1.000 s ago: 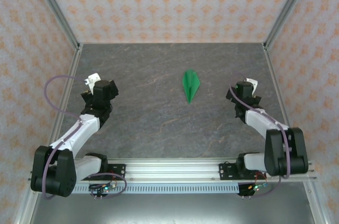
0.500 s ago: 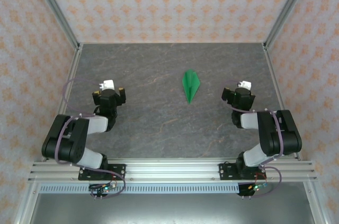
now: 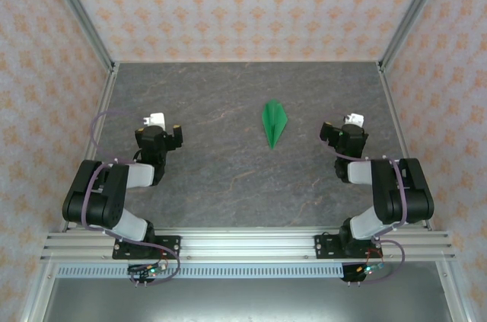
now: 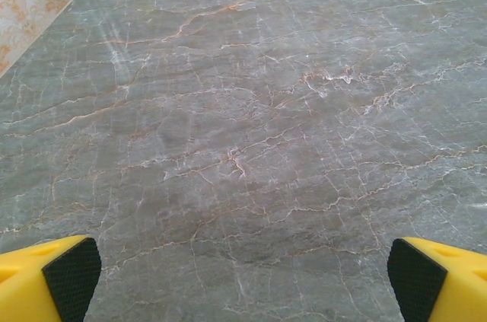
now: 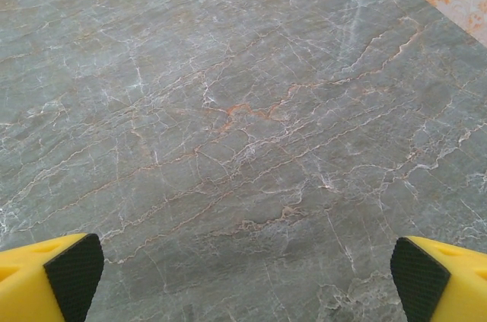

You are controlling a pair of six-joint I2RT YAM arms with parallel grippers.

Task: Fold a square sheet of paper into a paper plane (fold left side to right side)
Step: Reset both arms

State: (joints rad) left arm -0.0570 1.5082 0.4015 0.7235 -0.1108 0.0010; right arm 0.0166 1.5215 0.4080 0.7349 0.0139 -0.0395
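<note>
Well, the paper plane (image 3: 274, 122) lies lengthwise near-to-far, slim tip toward the arms; both jaws released.

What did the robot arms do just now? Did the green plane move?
Both arms shifted a little over the table. The left fingers and right fingers stayed open, holding nothing. The paper plane didn't move on the table.

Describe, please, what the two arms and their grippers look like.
The left arm and right arm have black joints and white links, each with a lilac cable. The left gripper and right gripper have yellow fingers with black pads.
</note>
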